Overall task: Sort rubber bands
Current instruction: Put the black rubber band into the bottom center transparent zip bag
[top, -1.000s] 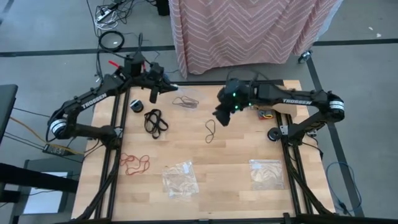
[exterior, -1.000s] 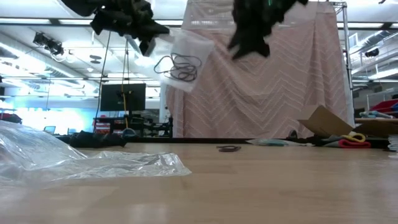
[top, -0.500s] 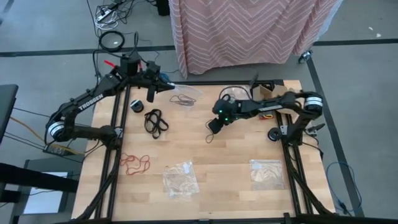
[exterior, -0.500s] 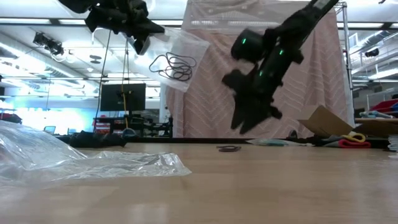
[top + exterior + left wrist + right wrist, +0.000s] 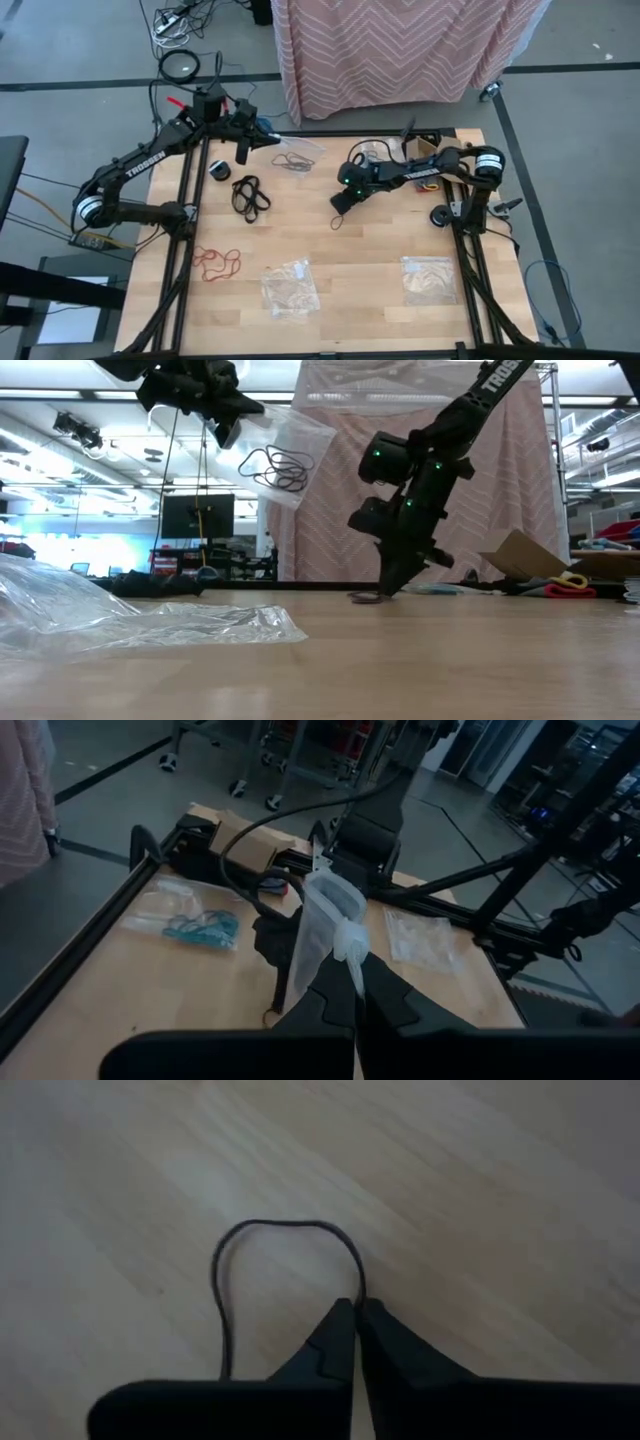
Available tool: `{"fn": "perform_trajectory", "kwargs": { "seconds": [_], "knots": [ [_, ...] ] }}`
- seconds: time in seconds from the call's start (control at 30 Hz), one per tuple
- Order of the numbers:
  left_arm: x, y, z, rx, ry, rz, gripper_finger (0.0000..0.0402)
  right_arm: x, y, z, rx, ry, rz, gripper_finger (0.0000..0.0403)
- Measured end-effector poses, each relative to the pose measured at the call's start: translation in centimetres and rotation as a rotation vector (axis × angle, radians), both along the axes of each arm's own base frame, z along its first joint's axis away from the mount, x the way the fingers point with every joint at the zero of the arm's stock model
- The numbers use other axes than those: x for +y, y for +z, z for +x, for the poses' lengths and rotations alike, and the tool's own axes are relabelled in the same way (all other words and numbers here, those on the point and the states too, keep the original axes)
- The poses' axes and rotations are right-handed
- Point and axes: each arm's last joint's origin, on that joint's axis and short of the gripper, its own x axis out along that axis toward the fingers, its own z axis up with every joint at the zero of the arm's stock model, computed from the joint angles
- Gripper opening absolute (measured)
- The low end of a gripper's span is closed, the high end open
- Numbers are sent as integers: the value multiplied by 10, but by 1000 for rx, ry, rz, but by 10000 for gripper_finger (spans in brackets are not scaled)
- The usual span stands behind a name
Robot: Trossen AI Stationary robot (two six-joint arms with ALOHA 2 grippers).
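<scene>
Dark rubber band (image 5: 232, 1285) — on table, pinched at tips of right tool (image 5: 352, 1315) | left tool (image 5: 262, 136) — pinching bag (image 5: 296, 152)

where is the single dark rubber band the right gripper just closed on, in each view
High view: thin dark rubber band on the wooden table, mid-table, at the right gripper.
Low view: small dark loop on the table surface under that gripper's tip.
Left wrist view: cannot tell; the held clear plastic bag blocks it.
Right wrist view: dark loop pinched at the fingertips.
Shared landmark: the shut right gripper.
</scene>
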Motion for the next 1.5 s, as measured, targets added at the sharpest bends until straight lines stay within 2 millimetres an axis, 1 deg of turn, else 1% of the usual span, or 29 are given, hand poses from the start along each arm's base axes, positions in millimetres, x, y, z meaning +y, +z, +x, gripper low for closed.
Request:
{"fn": "perform_trajectory", "kwargs": {
  "seconds": [0.07, 0.13, 0.27, 0.47, 0.6, 0.67, 0.73, 0.83, 0.9, 0.97, 1.03, 1.1, 1.17, 1.23, 1.3, 1.37, 1.5],
  "knots": [
    [0, 0, 0, 0, 0, 1, 0, 0, 7, -3, -17, 9, 28, 3],
    [0, 0, 0, -1, 0, 4, 0, 1, 18, -8, -34, 25, 49, 1],
    [0, 0, 0, -1, 2, 6, 0, 3, 65, -16, -182, 60, -3, 0],
    [0, 0, 0, -1, -1, 20, 0, 8, 125, -43, -355, 60, -97, 0],
    [1, -1, 1, 2, -5, 25, 0, 11, 156, -63, -457, 30, -161, 0],
    [1, -3, 1, 11, -4, 17, 0, 10, 163, -71, -469, 14, -167, 0],
    [1, -3, 1, 15, 0, 30, 0, 8, 160, -76, -414, 10, -159, 0],
    [1, -4, 1, 25, 12, 43, 0, 4, 140, -73, -279, 41, -127, 0],
    [1, -4, 1, 27, 12, 42, 0, 2, 123, -64, -216, 83, -68, 0],
    [1, -5, 0, 36, 9, 44, 0, -1, 105, -51, -192, 107, -31, 0],
    [0, -7, 0, 54, 8, 29, 0, -4, 90, -39, -175, 106, -27, 0],
    [0, -9, -1, 71, 7, 13, 0, -6, 74, -29, -158, 69, -11, 0],
    [-1, -11, -2, 89, 7, -6, 0, -9, 61, -22, -150, 29, 19, 0],
    [-3, -12, -4, 103, 5, -17, 0, -11, 52, -17, -153, 40, 57, 2],
    [-4, -12, -4, 109, 2, -16, 0, -11, 43, -14, -146, 65, 112, 13],
    [-4, -13, -5, 120, -2, -15, 0, -10, 34, -13, -119, 86, 152, 34],
    [-4, -13, -5, 114, -4, -2, 0, -9, 20, -12, -65, 74, 183, 93]
  ]
}}
